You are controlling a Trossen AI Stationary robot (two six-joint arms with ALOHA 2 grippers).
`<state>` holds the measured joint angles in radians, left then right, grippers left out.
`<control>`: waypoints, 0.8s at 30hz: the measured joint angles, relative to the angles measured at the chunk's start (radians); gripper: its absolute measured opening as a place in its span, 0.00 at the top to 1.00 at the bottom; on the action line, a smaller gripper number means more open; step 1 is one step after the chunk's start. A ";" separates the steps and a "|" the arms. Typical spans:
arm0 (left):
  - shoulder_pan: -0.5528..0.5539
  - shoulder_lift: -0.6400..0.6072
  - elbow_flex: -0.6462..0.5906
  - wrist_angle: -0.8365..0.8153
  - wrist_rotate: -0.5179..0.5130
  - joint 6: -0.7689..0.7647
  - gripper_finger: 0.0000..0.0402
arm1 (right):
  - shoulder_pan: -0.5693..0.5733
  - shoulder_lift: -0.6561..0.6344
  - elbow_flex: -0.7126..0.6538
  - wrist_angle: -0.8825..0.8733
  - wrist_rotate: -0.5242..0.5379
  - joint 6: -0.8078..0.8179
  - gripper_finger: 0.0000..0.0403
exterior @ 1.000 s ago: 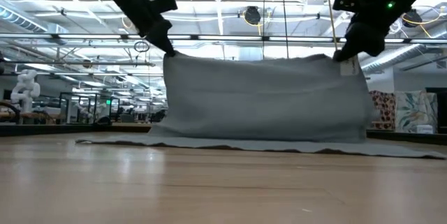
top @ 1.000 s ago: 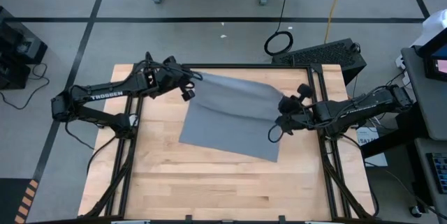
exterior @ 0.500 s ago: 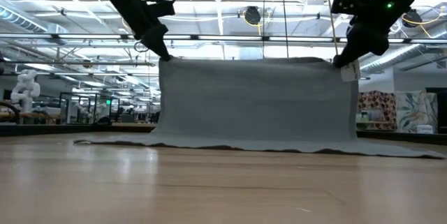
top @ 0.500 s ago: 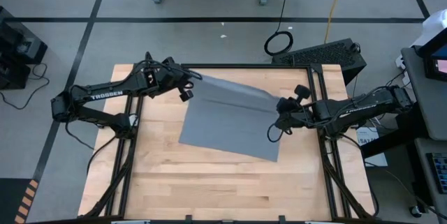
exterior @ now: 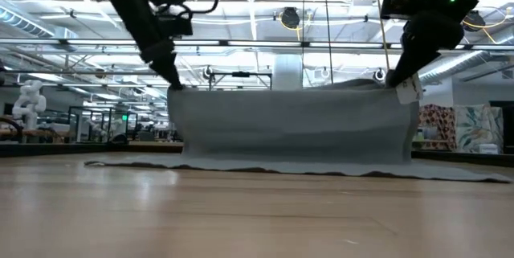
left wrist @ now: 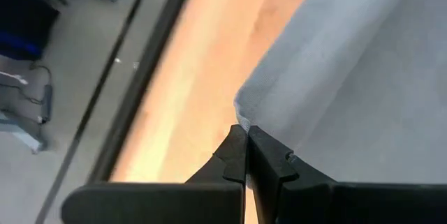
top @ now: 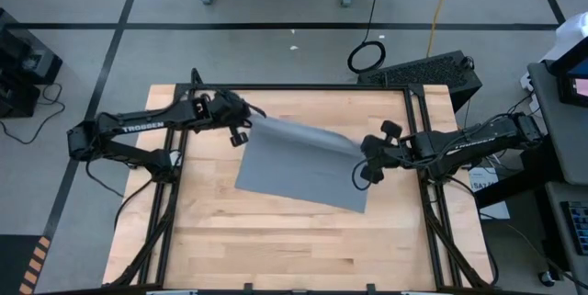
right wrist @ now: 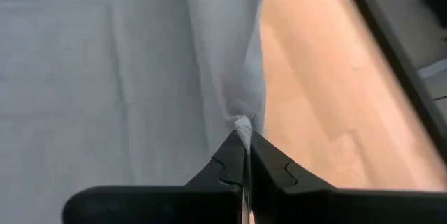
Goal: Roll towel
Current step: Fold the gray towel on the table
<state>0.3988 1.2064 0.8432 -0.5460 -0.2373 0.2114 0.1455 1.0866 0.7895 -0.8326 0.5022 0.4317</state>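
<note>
Above wooden table [top: 276,240], towel [top: 303,162] far corners pinched by left pincer [top: 250,119], right pincer [top: 364,153]

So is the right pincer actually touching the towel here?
Touching. The right wrist view shows the right pincer shut on a bunched corner of the towel; the low view shows that corner held up off the table.

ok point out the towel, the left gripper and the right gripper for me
towel [top: 299,171]: high view, on the flat part lying on the table.
left gripper [left wrist: 246,132]: left wrist view, at the fingertips pinching a towel corner.
right gripper [right wrist: 246,137]: right wrist view, at the fingertips pinching the other lifted corner.
</note>
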 joint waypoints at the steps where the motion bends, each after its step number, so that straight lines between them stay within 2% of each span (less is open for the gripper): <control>1: -0.002 0.000 -0.010 -0.005 0.011 -0.011 0.98 | 0.000 0.000 0.000 0.000 -0.017 0.003 1.00; 6: -0.028 0.000 -0.024 -0.041 0.041 -0.076 0.98 | 0.000 0.000 0.000 0.015 -0.101 0.006 1.00; 11: -0.088 0.000 -0.024 -0.044 0.114 -0.102 0.98 | 0.005 0.000 0.000 0.020 -0.172 0.004 1.00; 24: -0.194 0.000 -0.037 -0.073 0.122 -0.178 0.98 | 0.087 0.000 0.000 0.021 -0.278 0.088 1.00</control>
<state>0.2047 1.2060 0.8066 -0.6190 -0.1150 0.0329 0.2324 1.0866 0.7895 -0.8120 0.2239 0.5200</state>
